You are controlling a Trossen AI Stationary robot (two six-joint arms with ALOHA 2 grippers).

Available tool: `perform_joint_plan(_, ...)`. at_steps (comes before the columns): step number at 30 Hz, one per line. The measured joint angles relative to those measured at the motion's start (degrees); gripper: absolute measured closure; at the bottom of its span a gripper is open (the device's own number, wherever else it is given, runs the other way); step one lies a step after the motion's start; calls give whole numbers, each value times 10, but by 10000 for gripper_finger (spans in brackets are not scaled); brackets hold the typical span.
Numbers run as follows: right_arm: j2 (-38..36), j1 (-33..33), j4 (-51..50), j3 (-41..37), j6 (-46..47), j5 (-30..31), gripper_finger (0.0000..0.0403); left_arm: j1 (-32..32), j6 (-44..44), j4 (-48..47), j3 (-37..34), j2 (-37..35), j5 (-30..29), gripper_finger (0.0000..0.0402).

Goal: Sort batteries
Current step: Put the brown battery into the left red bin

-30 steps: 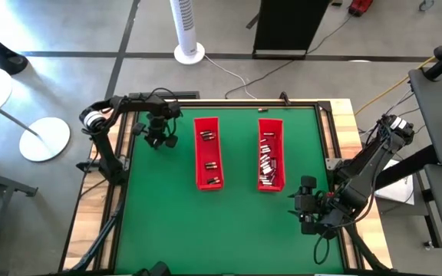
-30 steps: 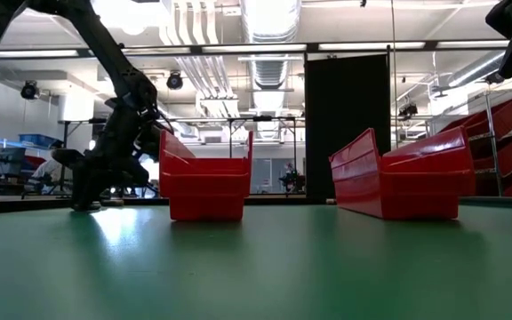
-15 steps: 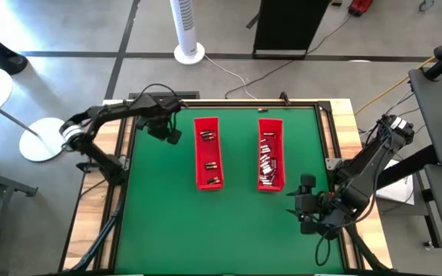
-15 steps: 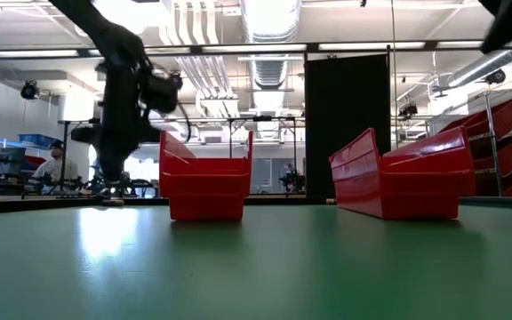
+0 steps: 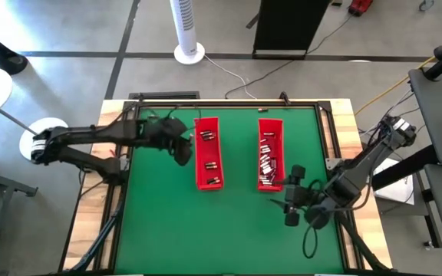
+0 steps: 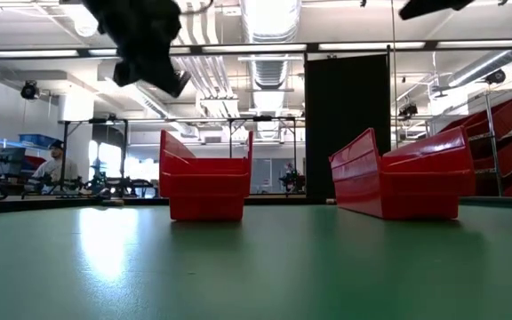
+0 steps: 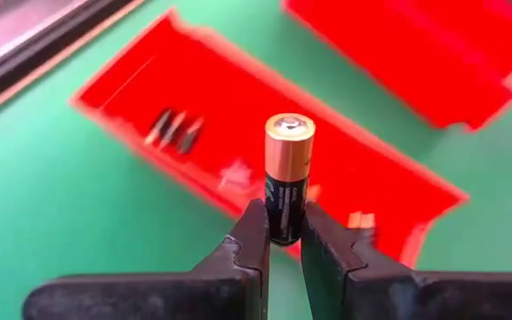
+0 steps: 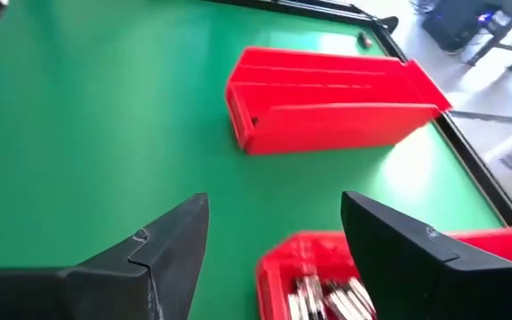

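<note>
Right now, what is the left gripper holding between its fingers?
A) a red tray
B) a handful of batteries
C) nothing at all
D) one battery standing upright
D: in the left wrist view the left gripper is shut on a single black battery with a copper top, held upright above the red tray.

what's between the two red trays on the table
Nothing: in the high view the stretch between the left red tray and the right red tray is bare green mat. The low view shows the same open gap.
</note>
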Motion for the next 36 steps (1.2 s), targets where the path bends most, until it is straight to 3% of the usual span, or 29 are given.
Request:
perform_joint_plan(7, 0, -39, 47, 0, -58, -43, 149, -80, 13, 29, 2, 28, -57, 378)
perform_joint_plan(15, 0, -41, 28, 13, -56, -49, 160, -68, 129, -21, 114, 173, -50, 378)
perform_joint_plan(25, 0, -30, -99, 40, 22, -64, 145, -61, 230, -144, 262, 364, 0, 377)
perform_joint_plan(36, 0, -8, -142, 36, 78, -90, 146, -61, 261, -172, 282, 444, 16, 378)
